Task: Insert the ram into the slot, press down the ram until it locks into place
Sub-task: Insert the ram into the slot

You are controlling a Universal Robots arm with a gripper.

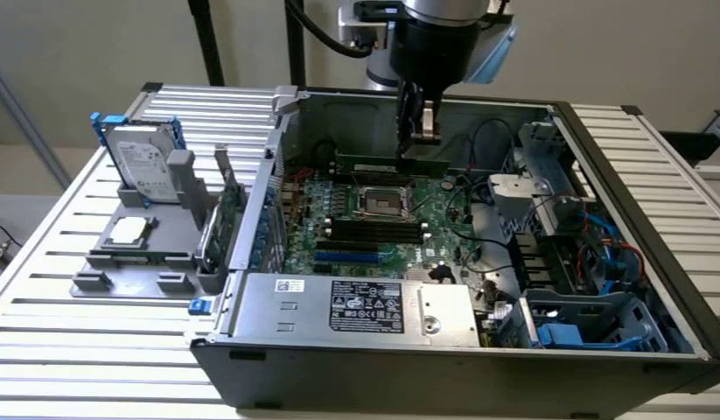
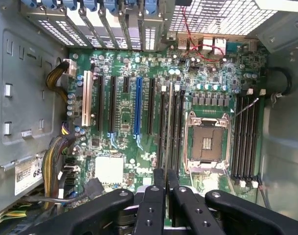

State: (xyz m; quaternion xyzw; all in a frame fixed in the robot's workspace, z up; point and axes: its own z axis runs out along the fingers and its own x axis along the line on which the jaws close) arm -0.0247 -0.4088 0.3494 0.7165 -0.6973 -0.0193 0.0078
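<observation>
Exterior view: pincer (image 1: 419,136) clamped on the ram (image 1: 372,163), which hangs at its 6 o'clock, long axis 9-to-3, above the motherboard (image 1: 336,210). Wrist view: the ram runs edge-on, parallel with the slot (image 2: 181,125) just beside it, apparently unseated.

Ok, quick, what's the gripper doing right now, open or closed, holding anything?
Gripper: closed on the memory stick, holding it in the air above the motherboard.

Open computer case (image 1: 453,376) on a slatted table (image 1: 56,350), motherboard (image 1: 436,219) inside. Gripper (image 1: 421,144) holds the ram (image 1: 366,163) above it, behind the CPU socket (image 1: 379,203). Hard drive (image 1: 143,166) outside, at the exterior view's left.
</observation>
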